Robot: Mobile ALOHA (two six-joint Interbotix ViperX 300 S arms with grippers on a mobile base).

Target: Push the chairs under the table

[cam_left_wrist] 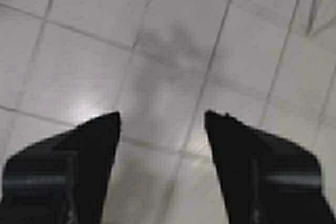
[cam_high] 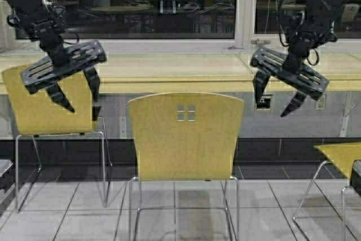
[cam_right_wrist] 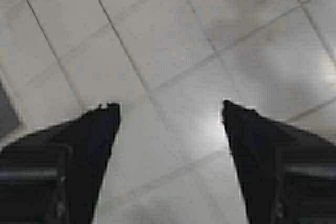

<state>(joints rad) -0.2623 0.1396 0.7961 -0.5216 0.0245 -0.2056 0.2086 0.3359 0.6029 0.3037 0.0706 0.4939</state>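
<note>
Nearest the camera, the middle chair (cam_high: 186,136) was seen standing on the tiled floor (cam_high: 73,218), its back turned to the robot, pulled out from the table (cam_high: 169,71). Another chair (cam_high: 48,105) was placed to the left and a third (cam_high: 341,156) at the right edge. Above them, the left gripper (cam_high: 79,91) and the right gripper (cam_high: 276,97) were held in the air, both spread wide and gripping nothing. Beyond the table, a dark window (cam_high: 141,4) was seen.
</note>
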